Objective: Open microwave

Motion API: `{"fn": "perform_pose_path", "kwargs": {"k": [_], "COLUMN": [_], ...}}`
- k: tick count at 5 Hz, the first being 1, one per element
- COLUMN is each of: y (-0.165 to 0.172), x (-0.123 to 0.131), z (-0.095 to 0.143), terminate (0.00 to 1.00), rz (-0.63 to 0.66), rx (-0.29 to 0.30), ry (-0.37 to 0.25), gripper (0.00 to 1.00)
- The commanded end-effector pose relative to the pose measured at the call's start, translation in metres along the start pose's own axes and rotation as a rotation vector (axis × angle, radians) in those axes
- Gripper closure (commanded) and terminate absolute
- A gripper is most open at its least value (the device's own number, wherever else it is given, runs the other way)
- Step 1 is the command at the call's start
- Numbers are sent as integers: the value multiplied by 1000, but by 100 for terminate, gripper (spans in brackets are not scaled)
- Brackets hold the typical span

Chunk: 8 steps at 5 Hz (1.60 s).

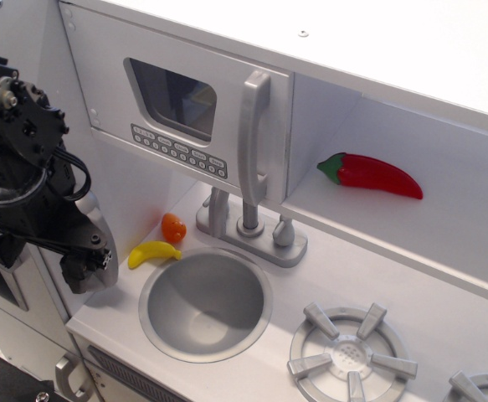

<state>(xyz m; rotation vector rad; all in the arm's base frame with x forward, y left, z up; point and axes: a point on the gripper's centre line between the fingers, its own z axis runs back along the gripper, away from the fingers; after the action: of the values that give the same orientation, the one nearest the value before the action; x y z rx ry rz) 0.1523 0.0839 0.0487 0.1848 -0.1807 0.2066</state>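
- The white toy-kitchen counter (377, 276) fills the lower frame, with a white shelf niche at the upper right.
- The light-grey built-in microwave (110, 75) sits at the upper left above the counter; its flat door lies flush and closed, with a dark rounded window (173, 98), a row of small buttons (179, 151) beneath it, and a long vertical silver handle (254, 134) at its right edge.
- The black robot arm (26, 167) occupies the left edge, well apart from the handle; its hand (89, 264) points down beside the counter's left end (whether clenched or released I cannot tell).
- A round silver sink basin (206, 303) is sunk in the counter below the microwave.
- A grey faucet set (252, 230) stands behind the sink.
- A silver burner grate (351, 356) lies right of the sink.
- A glossy red plastic chilli pepper (373, 174) rests on the shelf.
- A yellow toy banana (151, 253) lies left of the sink.
- A small orange toy fruit (173, 227) sits just behind the banana.
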Motion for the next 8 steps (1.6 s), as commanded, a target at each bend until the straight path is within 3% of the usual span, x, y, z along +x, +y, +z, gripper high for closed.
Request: {"fn": "perform_pose_path", "kwargs": {"k": [1,2,4,6,7,8], "y": [0,-42,-90,-107,-105,-106], "x": [0,33,76,115,128,136], "z": [0,15,46,49,48,47], "terminate": [0,0,0,0,0,0], "rz": [0,28,32,15,23,12], "rx": [0,-42,-105,-154,-147,-154], "ry": [0,-9,-121,-201,-232,-232], "gripper": [0,0,0,0,0,0]}}
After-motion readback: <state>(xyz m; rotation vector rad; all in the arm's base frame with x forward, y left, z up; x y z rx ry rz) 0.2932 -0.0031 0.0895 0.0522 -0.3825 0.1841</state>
